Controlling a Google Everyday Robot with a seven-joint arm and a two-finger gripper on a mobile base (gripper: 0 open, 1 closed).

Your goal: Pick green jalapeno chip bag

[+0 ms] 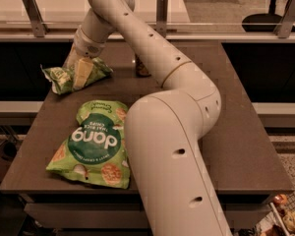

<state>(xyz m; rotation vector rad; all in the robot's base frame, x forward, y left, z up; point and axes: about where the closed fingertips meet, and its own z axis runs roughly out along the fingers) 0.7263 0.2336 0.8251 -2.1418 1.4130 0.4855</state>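
Observation:
The green jalapeno chip bag [60, 78] is small, crinkled and light green, and lies at the table's far left. My gripper [82, 73] reaches down onto it from the arm above. One pale finger [83, 72] lies across the bag's middle, with bag showing on both sides of it. The other finger is hidden behind the bag. The gripper is still closing on the bag. The bag's left corner stands a little off the table.
A larger bright green "dang" bag [92, 144] lies at the front left of the brown table [246, 132]. A small dark can [142, 69] stands at the back, partly behind my arm [177, 132]. A railing with glass runs behind the table.

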